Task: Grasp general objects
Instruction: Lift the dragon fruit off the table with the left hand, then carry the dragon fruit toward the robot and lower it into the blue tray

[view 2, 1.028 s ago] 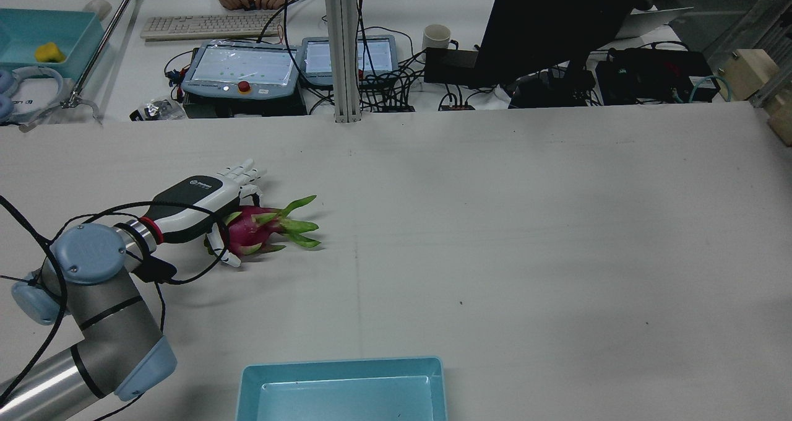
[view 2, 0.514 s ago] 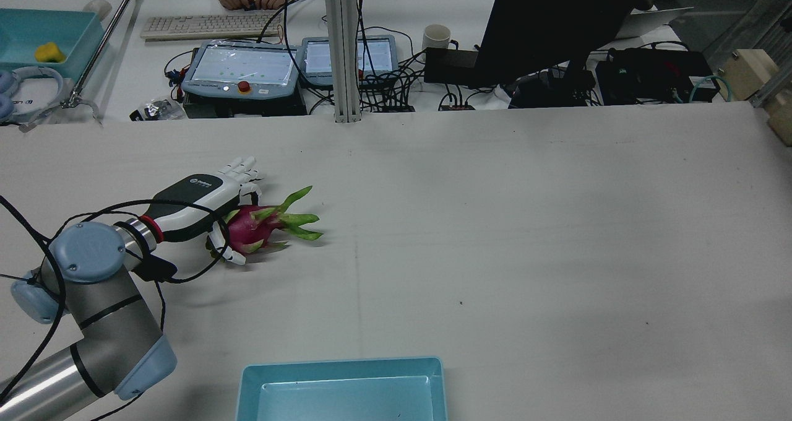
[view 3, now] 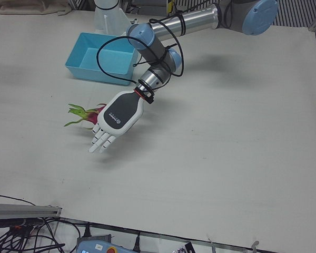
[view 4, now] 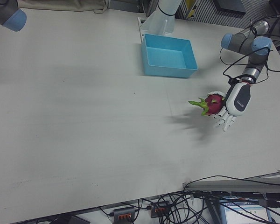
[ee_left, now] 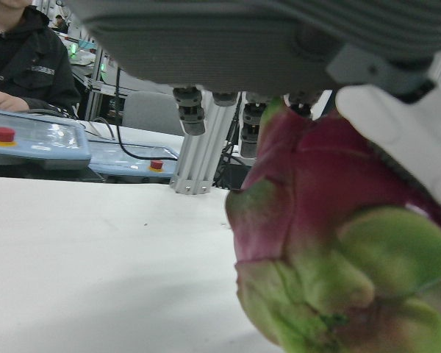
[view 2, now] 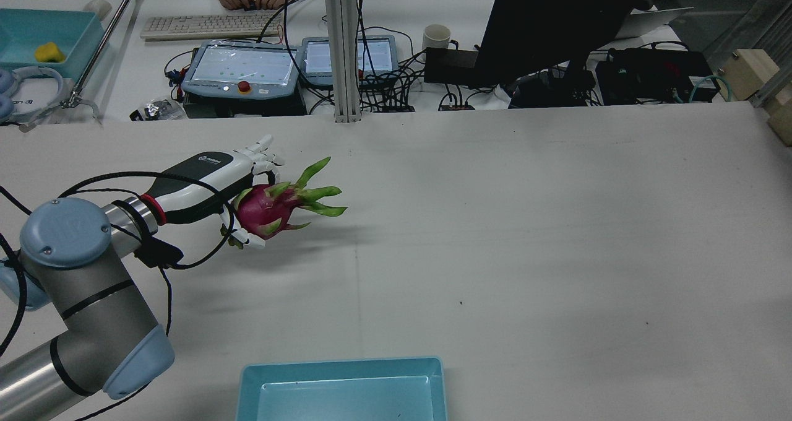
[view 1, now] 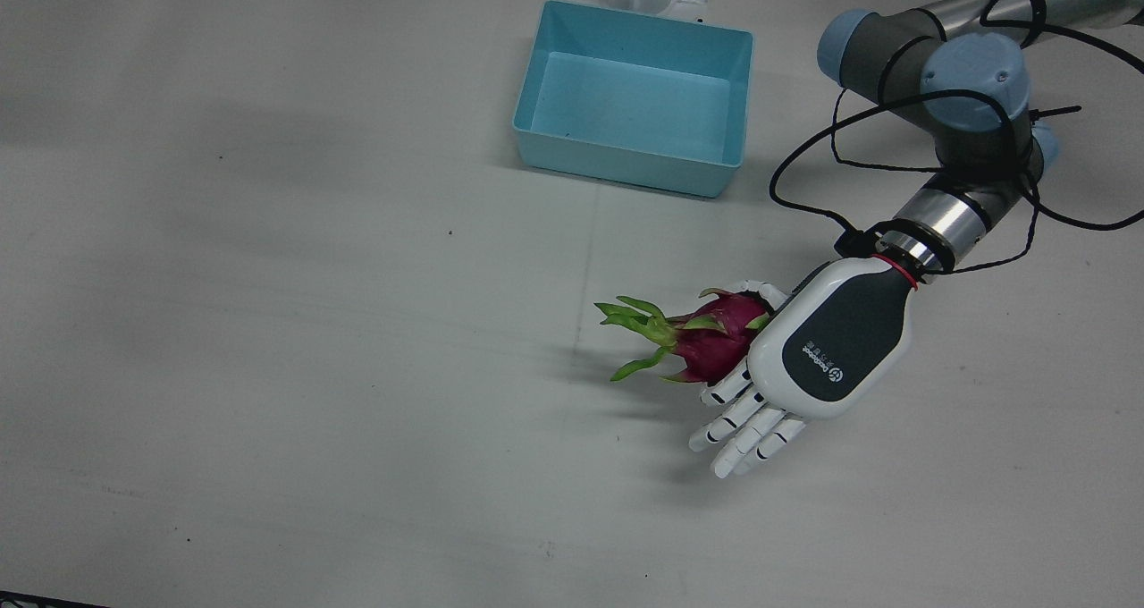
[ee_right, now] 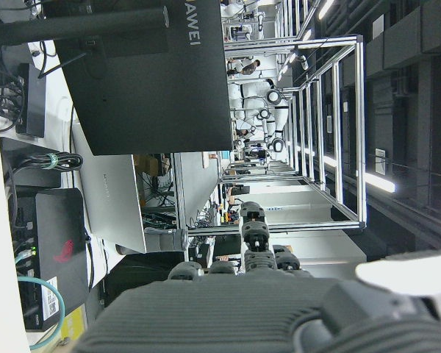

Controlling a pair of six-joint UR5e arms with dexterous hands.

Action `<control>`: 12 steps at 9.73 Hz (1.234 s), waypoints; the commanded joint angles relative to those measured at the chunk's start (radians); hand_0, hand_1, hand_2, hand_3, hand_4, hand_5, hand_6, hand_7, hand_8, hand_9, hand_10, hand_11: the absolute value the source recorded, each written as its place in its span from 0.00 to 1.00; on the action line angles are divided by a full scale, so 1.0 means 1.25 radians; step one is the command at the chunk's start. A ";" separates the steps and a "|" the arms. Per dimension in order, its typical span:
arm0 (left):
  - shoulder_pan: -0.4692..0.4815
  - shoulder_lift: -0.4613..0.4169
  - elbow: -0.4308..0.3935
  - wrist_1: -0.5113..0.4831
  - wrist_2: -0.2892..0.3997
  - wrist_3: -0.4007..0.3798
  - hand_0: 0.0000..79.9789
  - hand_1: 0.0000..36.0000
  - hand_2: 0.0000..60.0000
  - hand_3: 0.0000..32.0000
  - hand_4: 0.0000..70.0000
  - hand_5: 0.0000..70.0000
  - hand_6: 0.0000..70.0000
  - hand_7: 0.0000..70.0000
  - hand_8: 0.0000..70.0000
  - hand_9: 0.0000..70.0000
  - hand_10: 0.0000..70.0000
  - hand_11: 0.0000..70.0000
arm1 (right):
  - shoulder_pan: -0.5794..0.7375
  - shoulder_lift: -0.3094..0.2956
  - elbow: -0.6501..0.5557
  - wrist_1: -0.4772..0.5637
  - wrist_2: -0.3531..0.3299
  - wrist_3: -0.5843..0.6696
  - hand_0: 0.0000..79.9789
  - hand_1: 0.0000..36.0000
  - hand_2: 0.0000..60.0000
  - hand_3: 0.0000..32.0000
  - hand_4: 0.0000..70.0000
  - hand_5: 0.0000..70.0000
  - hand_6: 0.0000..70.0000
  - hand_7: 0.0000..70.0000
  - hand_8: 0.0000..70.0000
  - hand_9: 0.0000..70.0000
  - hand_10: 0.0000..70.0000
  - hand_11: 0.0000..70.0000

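A pink dragon fruit (view 2: 266, 207) with green leafy tips is held in my left hand (view 2: 204, 182), clear of the white table, and its shadow lies on the table beside it. In the front view the fruit (view 1: 715, 340) sits against the palm of the left hand (view 1: 827, 349), with the thumb curled over it and the other fingers (view 1: 746, 429) mostly straight. It fills the lower right of the left hand view (ee_left: 331, 243). The left-front view shows the hand (view 3: 118, 113) covering most of the fruit (view 3: 92, 113). My right hand (ee_right: 253, 243) shows only in its own view, off the table, holding nothing.
A light blue bin (view 1: 626, 165) stands empty near the robot's edge of the table, between the arms; it also shows in the rear view (view 2: 247, 384). Beyond the far edge are teach pendants (view 2: 241, 68), a keyboard, a monitor and a seated person.
My left hand has risen and moved slightly forward with the dragon fruit, lifting it off the table where it lay a second ago.
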State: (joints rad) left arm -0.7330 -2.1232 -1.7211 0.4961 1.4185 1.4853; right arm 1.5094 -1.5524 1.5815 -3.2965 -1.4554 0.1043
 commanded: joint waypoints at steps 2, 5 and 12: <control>-0.065 -0.138 -0.060 0.102 0.299 -0.102 0.62 1.00 1.00 0.00 0.70 0.72 0.18 0.27 0.09 0.03 0.17 0.27 | 0.000 0.000 0.000 0.000 0.000 0.000 0.00 0.00 0.00 0.00 0.00 0.00 0.00 0.00 0.00 0.00 0.00 0.00; -0.007 -0.189 -0.184 0.254 0.321 -0.100 0.64 1.00 1.00 0.00 0.63 0.69 0.17 0.31 0.04 0.04 0.16 0.26 | 0.000 0.000 0.000 0.000 0.000 0.000 0.00 0.00 0.00 0.00 0.00 0.00 0.00 0.00 0.00 0.00 0.00 0.00; 0.235 -0.183 -0.200 0.294 0.273 -0.030 0.70 1.00 1.00 0.00 0.70 0.73 0.16 0.34 0.02 0.05 0.12 0.21 | 0.000 0.000 -0.004 0.000 0.000 0.001 0.00 0.00 0.00 0.00 0.00 0.00 0.00 0.00 0.00 0.00 0.00 0.00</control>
State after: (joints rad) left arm -0.4944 -2.4064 -1.9827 0.9217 1.7790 1.4345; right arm 1.5095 -1.5524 1.5784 -3.2962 -1.4557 0.1058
